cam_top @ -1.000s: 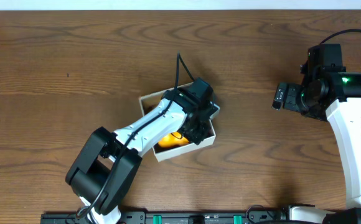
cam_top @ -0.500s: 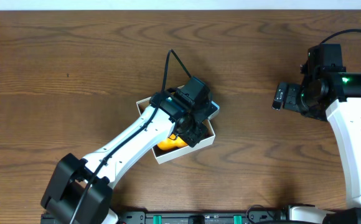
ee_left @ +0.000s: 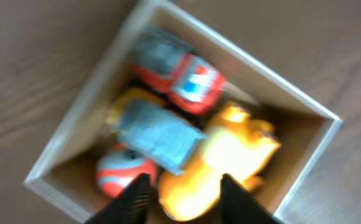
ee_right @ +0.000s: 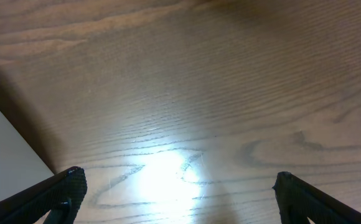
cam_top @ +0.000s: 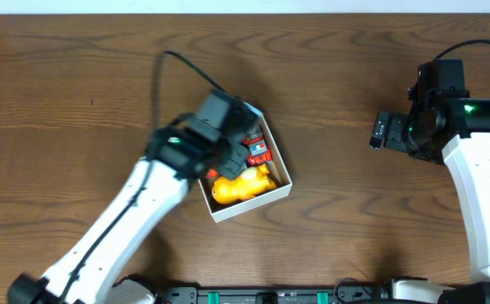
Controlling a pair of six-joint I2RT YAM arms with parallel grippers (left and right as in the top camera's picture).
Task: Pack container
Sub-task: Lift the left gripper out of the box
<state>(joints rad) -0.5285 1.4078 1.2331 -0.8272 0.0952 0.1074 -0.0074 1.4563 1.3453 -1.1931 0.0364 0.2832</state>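
The container, a small white box with a brown inside, sits at the table's middle. It holds a yellow toy and a red car. In the left wrist view the container is blurred. Inside lie a red and white car, a grey-blue toy, a red and blue toy and the yellow toy. My left gripper hovers above them, open, nothing between its fingers. From overhead the left gripper is over the box's left part. My right gripper stands open at the far right.
The right gripper faces bare brown wood, with a pale strip at the left edge of its view. The left arm slants from the front edge up to the box. The right arm's white link runs along the right side.
My left gripper has risen out of the container and shifted left, and its jaws have come apart. The toys inside now show. The right arm has not moved.
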